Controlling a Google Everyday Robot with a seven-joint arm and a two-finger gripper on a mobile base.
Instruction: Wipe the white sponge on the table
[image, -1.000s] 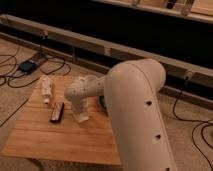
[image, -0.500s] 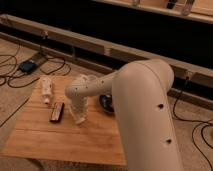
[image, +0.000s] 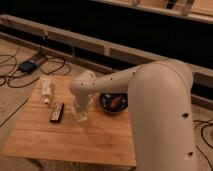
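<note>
Rightward goes the thick pale arm (image: 162, 105) since the earlier frames, uncovering most of the bowl (image: 106, 107), while the gripper (image: 80, 110) hangs at nearly the same spot over the middle of the table (image: 60, 145). Open wood stretches from the gripper to the front edge, and a narrower strip runs from the remote (image: 57, 113) to the left edge; the right edge is hidden behind the arm. To the gripper's left the dark remote lies near, its long side running front to back. To its right the dark bowl stands near, holding something orange (image: 116, 102). A white bottle (image: 46, 90) lies on its side near the back-left corner, well apart from the gripper. The tabletop is light-brown slatted wood, low over a pale carpet (image: 12, 107), where black cables (image: 12, 75) trail to a small dark box (image: 28, 65) beyond the table's far left corner. A long dark ledge (image: 125, 30) runs along the back wall. The gripper points straight down from the wrist, and whether it is apart or clamped cannot be told, since its pale tip blends with what lies below. The sponge (image: 80, 119) shows as a small off-white block at that tip, lifted above the wood between remote and bowl.
</note>
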